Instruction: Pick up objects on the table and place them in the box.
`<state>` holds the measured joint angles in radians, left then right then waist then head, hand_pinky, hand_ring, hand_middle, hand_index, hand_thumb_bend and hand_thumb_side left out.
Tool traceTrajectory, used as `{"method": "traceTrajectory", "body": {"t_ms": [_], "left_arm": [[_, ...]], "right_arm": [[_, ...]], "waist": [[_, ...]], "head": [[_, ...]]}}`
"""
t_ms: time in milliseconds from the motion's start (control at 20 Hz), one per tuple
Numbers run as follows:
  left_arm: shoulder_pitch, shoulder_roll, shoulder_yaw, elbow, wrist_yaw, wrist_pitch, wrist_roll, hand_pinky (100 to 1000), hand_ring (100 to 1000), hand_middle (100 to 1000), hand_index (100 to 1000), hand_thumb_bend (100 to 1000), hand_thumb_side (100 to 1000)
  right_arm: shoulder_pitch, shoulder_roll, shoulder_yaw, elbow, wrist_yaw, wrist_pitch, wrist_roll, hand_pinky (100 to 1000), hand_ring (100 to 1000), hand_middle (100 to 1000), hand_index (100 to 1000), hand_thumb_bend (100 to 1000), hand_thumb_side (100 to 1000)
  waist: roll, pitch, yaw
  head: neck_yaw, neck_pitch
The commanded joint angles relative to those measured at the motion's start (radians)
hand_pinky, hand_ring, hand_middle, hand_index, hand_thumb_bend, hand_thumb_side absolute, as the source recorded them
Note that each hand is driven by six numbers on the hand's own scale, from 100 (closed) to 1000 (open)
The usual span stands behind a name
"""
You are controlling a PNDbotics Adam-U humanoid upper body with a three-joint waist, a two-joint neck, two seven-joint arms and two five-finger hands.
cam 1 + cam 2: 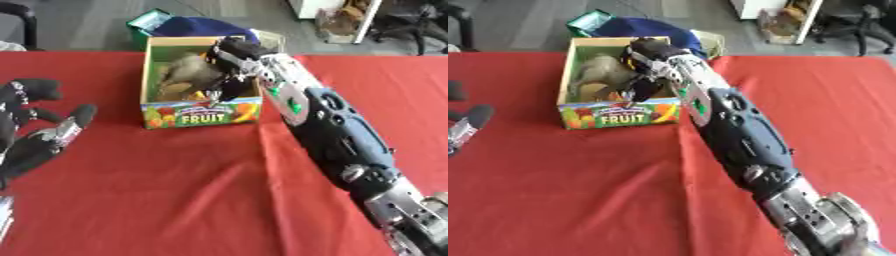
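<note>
**Right hand reaches into the fruit box**

The right arm point(737, 130) runs from the lower right corner up across the red table point(562, 190), and its hand point(647, 60) is over the cardboard box point(619, 114) near the table's far edge. Fingers point sideways inside the box, beside a grey-brown soft thing point(597, 72); whether they grasp it I cannot tell. The left hand point(464, 125) shows only partly at the left edge.

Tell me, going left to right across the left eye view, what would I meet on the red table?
Left hand, held open above the table → fruit box → right hand, reaching into the box.
</note>
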<state>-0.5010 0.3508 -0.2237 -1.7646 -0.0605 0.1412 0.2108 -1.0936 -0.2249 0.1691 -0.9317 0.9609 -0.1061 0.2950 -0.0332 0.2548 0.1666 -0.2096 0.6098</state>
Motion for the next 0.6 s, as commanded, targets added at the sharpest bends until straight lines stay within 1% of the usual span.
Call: {"method": "traceTrajectory", "body": {"t_ms": [50, 100, 300, 450, 600], "left_arm": [[-0.021, 0.005, 0.001, -0.025, -0.002, 0.0, -0.007, 534, 715, 542, 675, 688, 379], [-0.022, 0.005, 0.001, -0.026, -0.002, 0.0, -0.008, 534, 715, 542, 675, 687, 379], [-0.02, 0.007, 0.001, -0.024, 0.001, 0.001, -0.009, 534, 713, 542, 675, 687, 379], [-0.018, 0.01, 0.001, -0.022, 0.001, 0.001, -0.008, 534, 712, 543, 675, 687, 378], [-0.013, 0.013, 0.002, -0.019, 0.0, 0.001, -0.007, 534, 712, 543, 675, 686, 379]], "right_arm": [[-0.043, 0.003, -0.057, 0.056, 0.049, 0.026, -0.068, 500, 304, 238, 419, 100, 228], [-0.05, 0.003, -0.066, 0.066, 0.053, 0.032, -0.084, 499, 304, 237, 419, 127, 191], [-0.069, -0.009, -0.09, 0.074, 0.037, 0.046, -0.119, 490, 300, 232, 418, 103, 171], [-0.079, -0.022, -0.091, 0.061, 0.007, 0.046, -0.114, 488, 299, 231, 418, 100, 163], [-0.089, -0.039, -0.085, 0.029, -0.03, 0.038, -0.098, 487, 298, 229, 417, 100, 157]], "waist": [[0.002, -0.014, 0.008], [0.001, -0.013, 0.011], [-0.001, -0.013, 0.013], [-0.003, -0.015, 0.007], [-0.004, -0.018, 0.001]], "head": [[-0.012, -0.019], [-0.013, -0.02], [-0.017, -0.019], [-0.017, -0.018], [-0.016, -0.016]]}}
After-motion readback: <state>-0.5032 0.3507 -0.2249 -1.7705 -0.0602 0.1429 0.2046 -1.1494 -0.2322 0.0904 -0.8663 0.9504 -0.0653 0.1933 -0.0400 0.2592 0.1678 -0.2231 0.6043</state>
